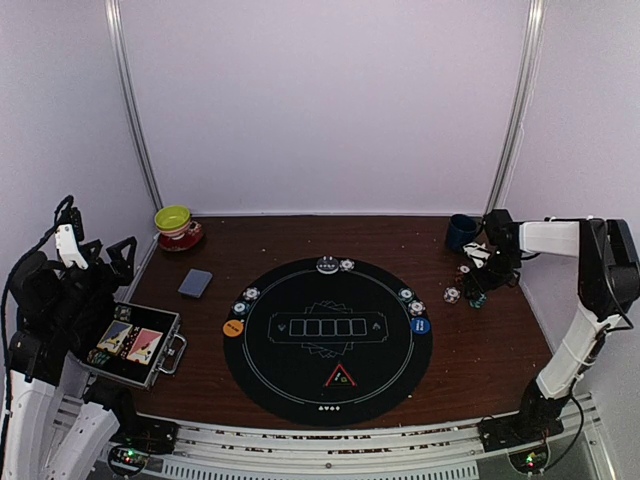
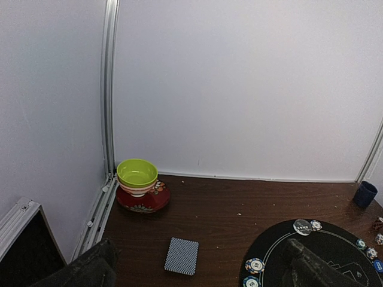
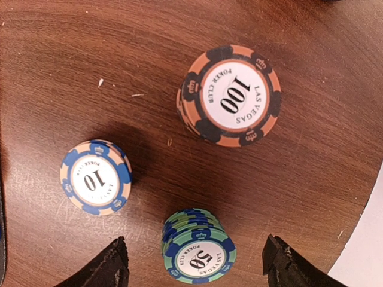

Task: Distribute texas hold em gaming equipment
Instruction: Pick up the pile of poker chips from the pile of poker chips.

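Lower centre of the right wrist view: green 50 chip stack (image 3: 200, 257) on the wood between the spread fingers of the right gripper (image 3: 195, 239), released, seemingly touching neither. Left of it, blue 10 stack (image 3: 96, 177); upper right, orange 100 stack (image 3: 229, 95). In the left wrist view, left gripper (image 2: 200, 242) wide apart and empty, card deck (image 2: 181, 256) at lower centre.

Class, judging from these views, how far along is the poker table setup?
Done: chips sit at three spots on the mat, with the orange button, blue button and red triangle placed. In hand: the open right gripper straddles the green 50 stack. Left: the card deck lies off the mat, undealt.
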`<state>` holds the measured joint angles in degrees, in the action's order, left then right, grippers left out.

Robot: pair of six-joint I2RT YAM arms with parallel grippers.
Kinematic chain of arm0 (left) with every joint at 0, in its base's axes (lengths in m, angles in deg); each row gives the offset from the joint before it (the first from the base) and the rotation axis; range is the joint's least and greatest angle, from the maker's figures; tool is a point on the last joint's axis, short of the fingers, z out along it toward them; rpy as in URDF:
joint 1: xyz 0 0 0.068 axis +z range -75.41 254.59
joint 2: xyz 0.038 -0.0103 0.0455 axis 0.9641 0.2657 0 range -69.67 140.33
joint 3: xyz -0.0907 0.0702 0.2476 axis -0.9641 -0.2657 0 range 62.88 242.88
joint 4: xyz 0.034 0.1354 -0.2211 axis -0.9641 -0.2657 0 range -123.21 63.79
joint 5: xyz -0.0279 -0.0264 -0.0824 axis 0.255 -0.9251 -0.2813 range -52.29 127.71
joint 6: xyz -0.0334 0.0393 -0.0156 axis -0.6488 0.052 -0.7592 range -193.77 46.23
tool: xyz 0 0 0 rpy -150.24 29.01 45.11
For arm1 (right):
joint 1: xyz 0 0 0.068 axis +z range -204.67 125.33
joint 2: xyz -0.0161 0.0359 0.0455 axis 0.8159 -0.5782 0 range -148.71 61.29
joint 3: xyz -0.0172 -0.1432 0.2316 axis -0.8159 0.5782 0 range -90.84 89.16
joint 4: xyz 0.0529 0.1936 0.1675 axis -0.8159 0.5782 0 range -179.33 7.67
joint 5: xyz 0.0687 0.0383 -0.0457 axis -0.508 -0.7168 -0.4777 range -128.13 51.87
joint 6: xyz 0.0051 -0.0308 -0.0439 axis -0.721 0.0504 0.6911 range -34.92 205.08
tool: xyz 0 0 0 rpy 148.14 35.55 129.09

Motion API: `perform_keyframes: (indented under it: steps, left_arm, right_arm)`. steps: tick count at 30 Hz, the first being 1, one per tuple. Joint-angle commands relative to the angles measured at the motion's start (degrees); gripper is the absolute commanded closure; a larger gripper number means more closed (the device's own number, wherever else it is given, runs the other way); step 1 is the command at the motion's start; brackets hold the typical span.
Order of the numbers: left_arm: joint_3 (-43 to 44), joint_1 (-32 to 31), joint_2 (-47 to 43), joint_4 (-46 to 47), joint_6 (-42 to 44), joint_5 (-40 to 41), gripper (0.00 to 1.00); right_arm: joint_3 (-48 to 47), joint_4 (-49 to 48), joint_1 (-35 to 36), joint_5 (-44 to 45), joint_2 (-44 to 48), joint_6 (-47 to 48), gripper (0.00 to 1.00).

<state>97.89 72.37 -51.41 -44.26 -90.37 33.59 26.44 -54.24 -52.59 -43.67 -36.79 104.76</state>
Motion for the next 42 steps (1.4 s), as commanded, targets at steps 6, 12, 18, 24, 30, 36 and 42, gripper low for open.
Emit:
perform_keyframes:
  steps: [6, 12, 18, 24, 30, 36, 42]
  left_arm:
    - [-0.1, 0.5, -0.5, 2.4, 0.3, -0.1, 0.02]
    - [-0.1, 0.5, -0.5, 2.3, 0.3, -0.2, 0.02]
    - [-0.1, 0.5, -0.7, 2.3, 0.2, -0.3, 0.02]
    - [-0.1, 0.5, -0.7, 2.3, 0.2, -0.3, 0.02]
    - [-0.1, 0.5, -0.7, 2.3, 0.3, -0.2, 0.02]
    - [-0.1, 0.5, -0.7, 2.3, 0.3, -0.3, 0.02]
    - [-0.1, 0.5, -0.7, 2.3, 0.3, -0.1, 0.02]
  right_arm:
    - [0.2, -0.2, -0.9, 0.6, -1.6, 0.2, 0.28]
    - [0.1, 0.4, -1.5, -0.2, -2.3, 0.4, 0.35]
    - [0.1, 0.4, -1.9, -1.1, -2.2, 0.6, 0.40]
    - [-0.2, 1.0, -1.9, -2.7, -2.7, 0.9, 0.43]
    - [-0.3, 1.1, -1.9, -2.8, -3.3, 0.9, 0.45]
    - [-0.4, 0.9, -1.9, -2.9, -2.8, 0.8, 0.49]
    - [-0.3, 0.8, -2.0, -2.8, -2.4, 0.7, 0.58]
